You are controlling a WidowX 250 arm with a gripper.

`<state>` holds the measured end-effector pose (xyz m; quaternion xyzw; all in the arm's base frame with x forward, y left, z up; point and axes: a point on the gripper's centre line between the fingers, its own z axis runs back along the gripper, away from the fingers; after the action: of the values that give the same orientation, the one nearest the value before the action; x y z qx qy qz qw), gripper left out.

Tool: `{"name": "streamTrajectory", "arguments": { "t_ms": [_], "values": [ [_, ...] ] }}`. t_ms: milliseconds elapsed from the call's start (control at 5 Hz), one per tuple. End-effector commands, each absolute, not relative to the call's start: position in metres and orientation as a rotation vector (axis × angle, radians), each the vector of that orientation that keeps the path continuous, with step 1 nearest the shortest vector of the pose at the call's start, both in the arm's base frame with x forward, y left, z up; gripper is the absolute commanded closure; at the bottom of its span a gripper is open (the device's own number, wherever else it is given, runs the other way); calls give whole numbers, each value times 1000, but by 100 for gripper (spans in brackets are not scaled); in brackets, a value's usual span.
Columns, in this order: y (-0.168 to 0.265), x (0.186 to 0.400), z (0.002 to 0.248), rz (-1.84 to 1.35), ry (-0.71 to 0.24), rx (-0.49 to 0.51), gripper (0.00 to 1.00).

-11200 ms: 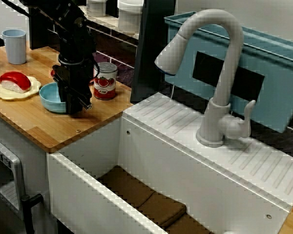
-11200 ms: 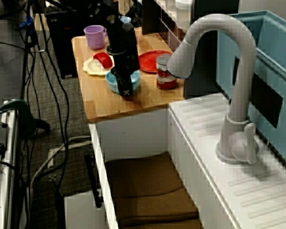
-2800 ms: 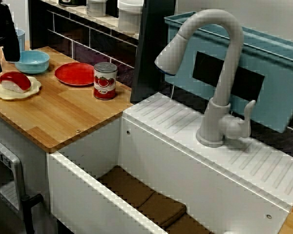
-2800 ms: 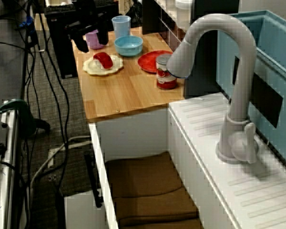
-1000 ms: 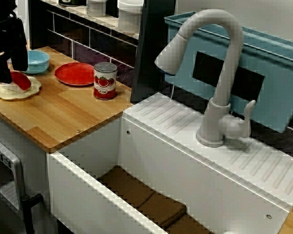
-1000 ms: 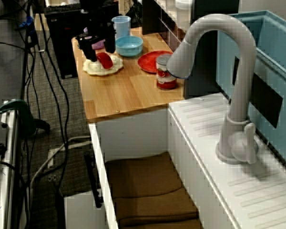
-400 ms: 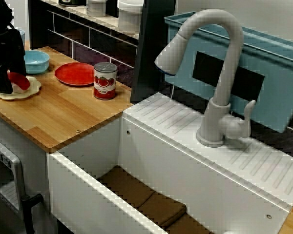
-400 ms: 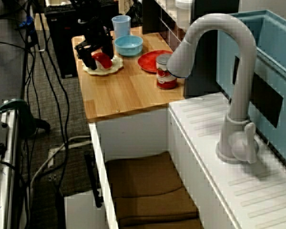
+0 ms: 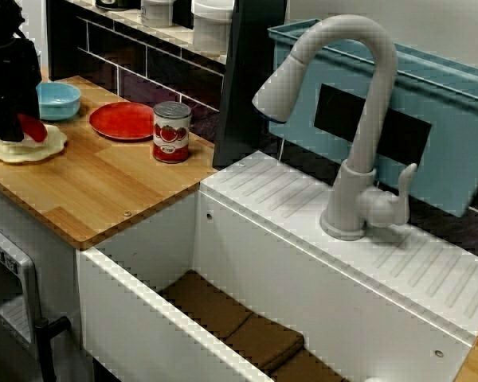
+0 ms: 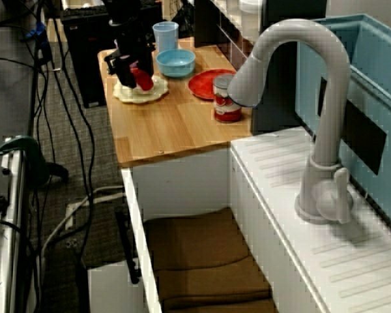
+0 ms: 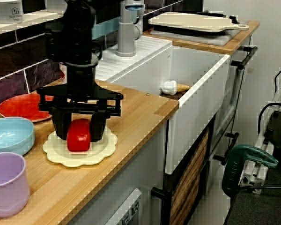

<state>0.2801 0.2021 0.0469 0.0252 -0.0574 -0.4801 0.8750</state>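
Looking across the white sink first: the black gripper [image 9: 14,131] is down over the cream scalloped plate [image 9: 40,149] at the far left of the wooden counter [image 9: 103,191], right on the red-topped toy sushi piece [image 9: 33,130]. A pale blue bowl [image 9: 60,99], a flat red plate [image 9: 123,119] and a red-labelled tin can [image 9: 172,131] stand further along, and the big grey faucet [image 9: 358,119] arches over the draining board.

Now the view along the sink: same story. The gripper [image 10: 131,75] stands upright over the sushi piece [image 10: 144,79], and a light blue cup [image 10: 165,34] stands behind the bowl [image 10: 176,62]. Cables trail over the floor.

From the counter's end it reads best: the fingers [image 11: 99,124] are drawn in narrow against both flanks of the sushi piece [image 11: 79,135], gripping it as far as I can judge, while it sits on the plate [image 11: 96,152]. So this looks like the grasp itself. A lift from here would call for a straight rise, clear of the lilac mug [image 11: 7,187] nearby. A pale board [image 11: 196,21] lies beyond the sink [image 11: 201,70].
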Motion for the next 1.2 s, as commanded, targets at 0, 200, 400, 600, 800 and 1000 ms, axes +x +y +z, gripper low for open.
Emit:
{"name": "streamTrajectory", "arguments": {
  "t_ms": [0, 200, 400, 600, 800, 1000],
  "values": [
    [199, 292, 86, -969, -152, 79, 100],
    [188, 297, 107, -961, -174, 49, 100],
    [174, 305, 111, -906, -174, 57, 100],
    [155, 317, 108, -840, -167, 70, 100],
    [140, 328, 106, -760, -180, 105, 100],
    [135, 340, 101, -703, -199, 140, 100]
  ]
}}
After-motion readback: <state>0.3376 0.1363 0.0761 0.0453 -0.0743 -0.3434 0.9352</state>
